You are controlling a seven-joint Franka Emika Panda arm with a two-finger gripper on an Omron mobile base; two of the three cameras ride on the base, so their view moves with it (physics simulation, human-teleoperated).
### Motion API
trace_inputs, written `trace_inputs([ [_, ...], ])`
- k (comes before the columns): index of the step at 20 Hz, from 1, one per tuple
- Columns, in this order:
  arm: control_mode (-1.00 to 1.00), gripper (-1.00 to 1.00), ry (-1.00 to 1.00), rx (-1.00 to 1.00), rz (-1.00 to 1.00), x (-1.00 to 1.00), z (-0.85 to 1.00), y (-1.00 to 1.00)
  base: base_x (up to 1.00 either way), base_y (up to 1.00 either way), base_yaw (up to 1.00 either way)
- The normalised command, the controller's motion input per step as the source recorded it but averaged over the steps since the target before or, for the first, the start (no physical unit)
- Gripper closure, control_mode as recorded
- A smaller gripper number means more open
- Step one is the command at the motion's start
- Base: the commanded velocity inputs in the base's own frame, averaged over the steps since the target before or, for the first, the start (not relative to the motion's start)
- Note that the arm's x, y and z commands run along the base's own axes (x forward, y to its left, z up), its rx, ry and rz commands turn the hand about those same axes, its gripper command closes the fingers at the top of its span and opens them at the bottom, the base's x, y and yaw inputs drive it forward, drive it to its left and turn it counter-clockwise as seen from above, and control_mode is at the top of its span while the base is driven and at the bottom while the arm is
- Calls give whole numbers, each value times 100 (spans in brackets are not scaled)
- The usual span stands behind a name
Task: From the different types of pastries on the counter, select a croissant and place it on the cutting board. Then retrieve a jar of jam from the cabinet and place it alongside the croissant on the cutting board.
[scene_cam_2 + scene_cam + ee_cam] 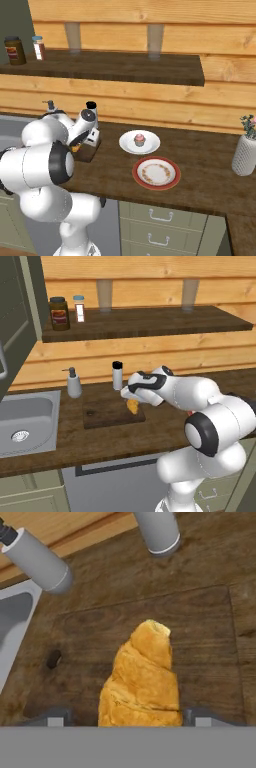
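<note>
Croissant [142, 679] sits between the two finger tips of your claw [125, 718], which is closed on its lower end; you see this best in the hand view. From the left base view, the claw [131, 397] holds the golden pastry [133, 405] over the right part of the cutting board [107, 412], and you cannot tell if it touches the wood. The board lies on the surface [100, 443], near the steel sink [25, 423]. A soap dispenser [74, 383] and a white cylinder with black top [117, 375] stand just behind the board. To the right, in the right base view, the pink cupcake [139, 139] rests on its white plate [150, 146], and the red-rimmed plate [156, 173] lies just in front.
</note>
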Motion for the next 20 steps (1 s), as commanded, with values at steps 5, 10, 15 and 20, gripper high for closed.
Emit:
trace_inputs([
  [5,-100,-100,-2,0,2,-1,17,0,0,0,0],
  [10,-100,-100,-14,0,7,-9,62,0,0,0,0],
  [15,-100,-100,-26,0,9,-53,4,-22,0,0,0],
  [20,-100,-100,-32,0,13,-73,-1,-12,0,0,0],
])
